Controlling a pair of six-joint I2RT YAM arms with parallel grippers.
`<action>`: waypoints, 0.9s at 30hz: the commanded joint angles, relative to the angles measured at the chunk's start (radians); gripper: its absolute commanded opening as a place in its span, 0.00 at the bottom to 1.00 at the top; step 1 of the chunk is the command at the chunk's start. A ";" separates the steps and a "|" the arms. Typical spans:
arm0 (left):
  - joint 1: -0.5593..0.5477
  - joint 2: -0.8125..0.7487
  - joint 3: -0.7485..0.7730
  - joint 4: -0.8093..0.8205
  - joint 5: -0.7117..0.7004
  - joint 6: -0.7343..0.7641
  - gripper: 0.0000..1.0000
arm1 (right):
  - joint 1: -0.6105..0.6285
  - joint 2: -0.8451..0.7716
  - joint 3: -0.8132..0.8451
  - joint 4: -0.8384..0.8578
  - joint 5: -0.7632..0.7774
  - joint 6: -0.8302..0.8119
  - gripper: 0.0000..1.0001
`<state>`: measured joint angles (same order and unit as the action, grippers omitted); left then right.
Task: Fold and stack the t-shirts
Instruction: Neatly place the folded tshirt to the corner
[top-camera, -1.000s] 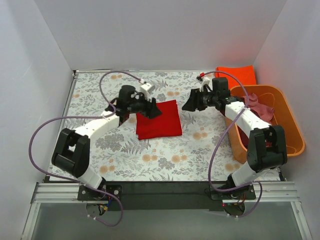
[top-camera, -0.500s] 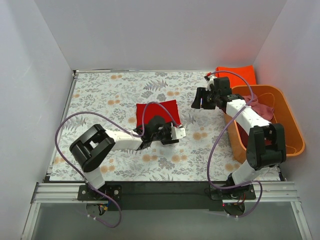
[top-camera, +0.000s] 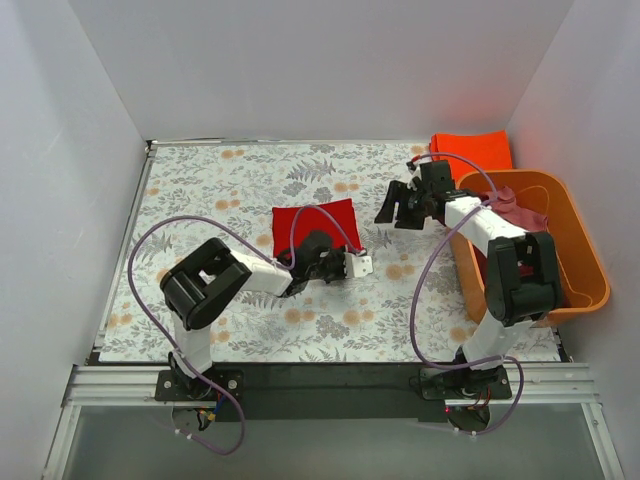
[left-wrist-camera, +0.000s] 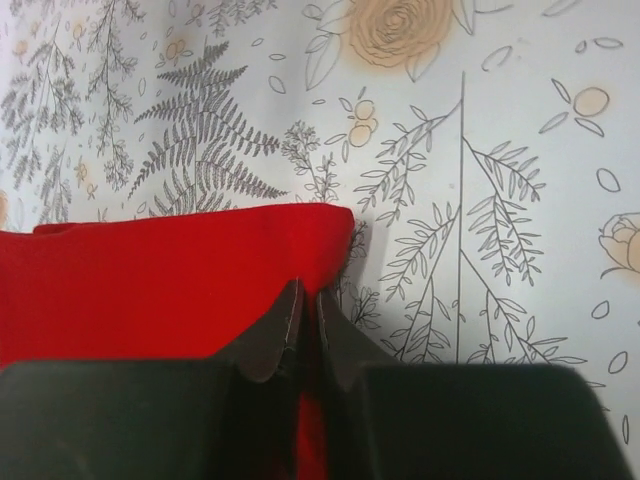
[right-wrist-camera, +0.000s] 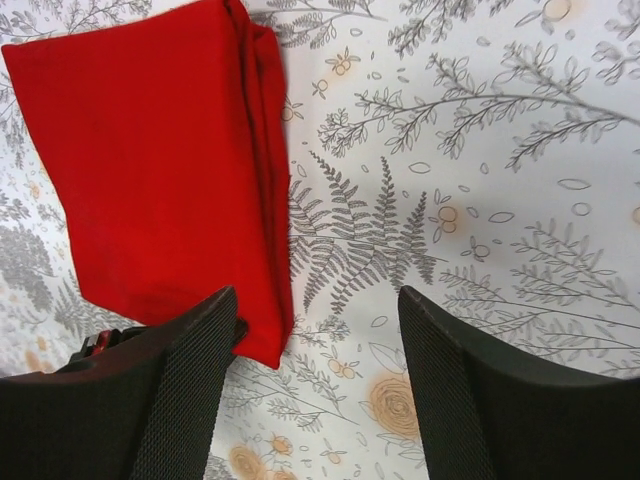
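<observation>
A bright red folded t-shirt (top-camera: 318, 218) lies mid-table. My left gripper (top-camera: 315, 252) sits at its near edge, and in the left wrist view its jaws (left-wrist-camera: 308, 300) are shut on the red cloth (left-wrist-camera: 150, 290) close to a corner. My right gripper (top-camera: 392, 210) hovers open to the right of the shirt; the right wrist view shows its fingers (right-wrist-camera: 190, 380) spread over bare tablecloth beside the red t-shirt (right-wrist-camera: 150, 170). An orange-red folded t-shirt (top-camera: 472, 150) lies at the back right. Maroon and pink t-shirts (top-camera: 512, 208) sit crumpled in the tub.
An orange plastic tub (top-camera: 580, 262) stands along the right side, with the right arm reaching over its left wall. The floral tablecloth (top-camera: 210, 190) covers the table. White walls close in the left, back and right.
My left arm swung from above the shirt down to its near edge and its jaws closed on the cloth. The right gripper opened a little wider and shifted slightly.
</observation>
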<state>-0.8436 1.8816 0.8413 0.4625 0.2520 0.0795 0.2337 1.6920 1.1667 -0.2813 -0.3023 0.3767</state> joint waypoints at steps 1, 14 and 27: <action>0.060 -0.039 0.039 -0.028 0.075 -0.108 0.00 | 0.015 0.032 -0.004 0.056 -0.050 0.089 0.73; 0.176 -0.118 0.116 -0.058 0.276 -0.337 0.00 | 0.078 0.172 -0.050 0.375 -0.155 0.396 0.86; 0.192 -0.122 0.140 -0.068 0.283 -0.388 0.00 | 0.161 0.362 0.019 0.505 -0.100 0.585 0.68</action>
<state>-0.6559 1.8233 0.9600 0.3878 0.5068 -0.2901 0.3798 2.0068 1.1503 0.1761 -0.4370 0.9161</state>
